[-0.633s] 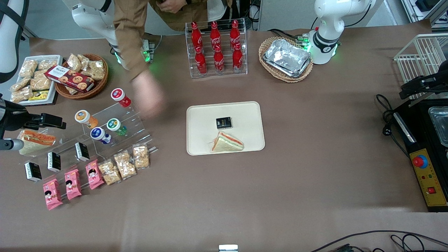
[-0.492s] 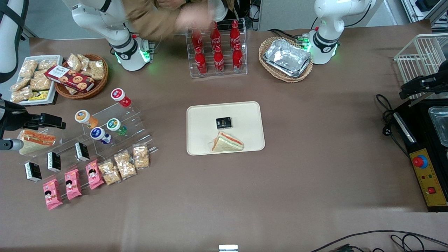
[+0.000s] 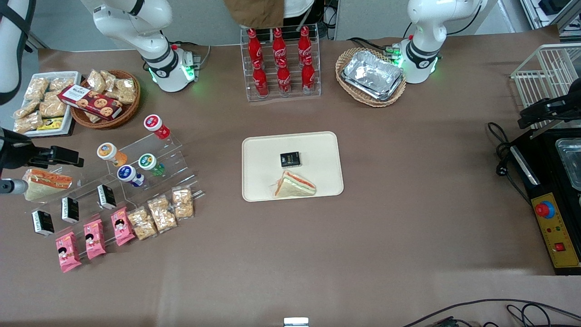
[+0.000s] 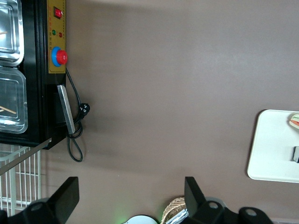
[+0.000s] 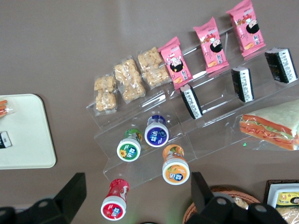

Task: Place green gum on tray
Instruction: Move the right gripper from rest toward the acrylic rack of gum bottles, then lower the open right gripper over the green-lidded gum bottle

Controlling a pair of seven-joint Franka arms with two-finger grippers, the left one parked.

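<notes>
Green gum (image 3: 150,164) on rack (image 3: 150,156) (tray (image 3: 317,145) well apart); claw (image 3: 20,156) above.

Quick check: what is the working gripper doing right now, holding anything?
Gripper: open, holding nothing, hovering above the clear stand where the green gum sits; nothing moved to the tray yet.

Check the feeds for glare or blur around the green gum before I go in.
Front view: green gum sharp on the clear stand; soft glare on the table nearer the camera. Right wrist view: gum sharp, gripper open above it, its fingers dark and soft.
</notes>
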